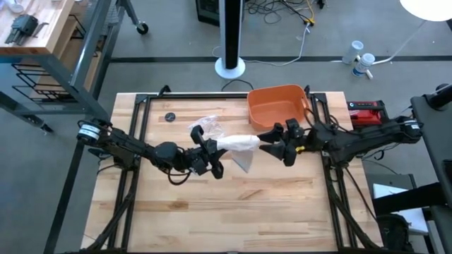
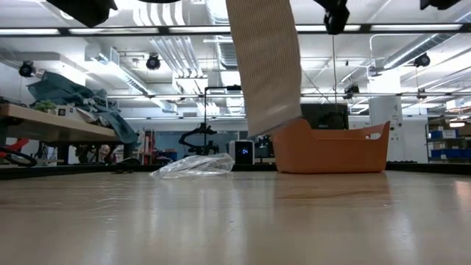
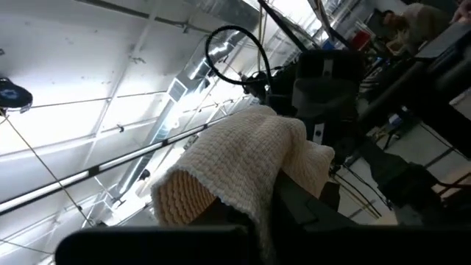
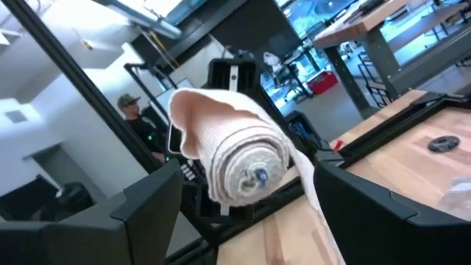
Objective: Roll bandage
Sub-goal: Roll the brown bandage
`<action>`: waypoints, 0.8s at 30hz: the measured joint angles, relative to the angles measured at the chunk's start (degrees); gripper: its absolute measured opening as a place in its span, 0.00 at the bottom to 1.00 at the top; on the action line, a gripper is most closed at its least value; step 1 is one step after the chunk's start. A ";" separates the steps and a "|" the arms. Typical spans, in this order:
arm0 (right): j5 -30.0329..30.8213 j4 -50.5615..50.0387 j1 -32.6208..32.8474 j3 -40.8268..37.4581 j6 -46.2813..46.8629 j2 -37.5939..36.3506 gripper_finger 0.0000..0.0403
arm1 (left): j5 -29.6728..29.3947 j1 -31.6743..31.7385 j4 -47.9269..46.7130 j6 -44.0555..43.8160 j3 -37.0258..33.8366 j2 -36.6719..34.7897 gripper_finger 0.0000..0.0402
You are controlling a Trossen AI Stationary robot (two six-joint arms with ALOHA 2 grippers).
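A: Where is the bandage (image 1: 236,144) sitting?
B: It is hanging above the table (image 1: 233,212), in front of the orange tub (image 1: 277,107).
A: And the grippers?
B: The left gripper (image 1: 212,149) is clenching one end; the right gripper (image 1: 275,147) is standing spread around the roll end.

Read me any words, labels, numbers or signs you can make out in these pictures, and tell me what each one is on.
No text can be read anywhere.
Red box beside the table: markings too small to read.
Bandage, orange tub, plastic wrapper: nothing printed shows.
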 joint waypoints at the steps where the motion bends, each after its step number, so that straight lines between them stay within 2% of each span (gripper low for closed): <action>1: -0.41 0.17 0.00 0.68 -0.56 1.03 0.72 | -0.01 0.00 -0.52 -0.05 0.00 0.00 0.02; 7: -1.66 -0.25 0.09 5.57 -3.61 5.73 0.67 | -0.27 -0.02 -1.14 -0.60 0.00 -0.02 0.02; 11: -1.81 -0.44 0.09 6.71 -4.81 7.26 0.59 | -0.49 -0.04 -1.26 -0.64 -0.01 -0.02 0.02; 15: -1.79 -0.41 0.09 6.83 -5.08 7.28 0.43 | -0.56 -0.04 -1.24 -1.27 -0.06 -0.02 0.02; 19: -1.76 0.20 0.09 6.83 -6.54 7.12 0.20 | -1.31 -0.05 -1.40 -1.27 -0.15 -0.02 0.05; 21: -1.60 0.21 0.09 6.83 -7.45 6.89 0.09 | -4.82 -0.11 -1.65 -1.29 -0.15 -0.02 0.09; 24: -1.53 0.19 0.20 6.84 -7.89 5.89 0.07 | -15.89 -0.11 -2.02 -0.10 -0.11 0.00 0.16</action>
